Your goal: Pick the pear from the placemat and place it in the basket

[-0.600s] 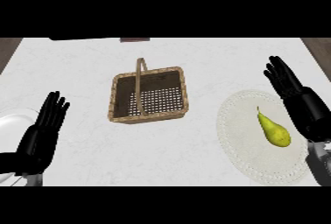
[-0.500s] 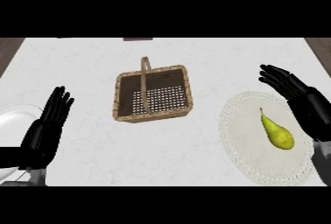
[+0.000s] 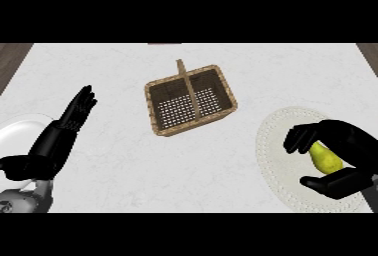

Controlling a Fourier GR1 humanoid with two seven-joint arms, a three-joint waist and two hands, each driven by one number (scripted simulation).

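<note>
White marbled counter (image 3: pixel 221 60) filled the head view, with dark floor showing past its far corners. A brown wicker basket (image 3: pixel 191 100) stood on the middle of the counter, turned a little askew, its flat handle running across the top from the far side to the near side and its pale perforated bottom showing through. Well apart from it, toward the counter's right edge, lay a round white placemat (image 3: pixel 275 150) with a lacy rim. The pear (image 3: pixel 325 158), yellow-green, lay on that placemat, its narrow end pointing to the far side. The right hand (image 3: pixel 339 145) was over the pear, its fingers curled down across the fruit's far end and its thumb (image 3: pixel 328 184) bent under the near end, so that the pear showed in the gap between them; whether they touched it could not be told. The left hand (image 3: pixel 63 131) showed near the counter's left edge, held open with its fingers straight and pointing to the far side, at rest. Beneath it, at the left edge, part of a white plate (image 3: pixel 18 131) showed.
</note>
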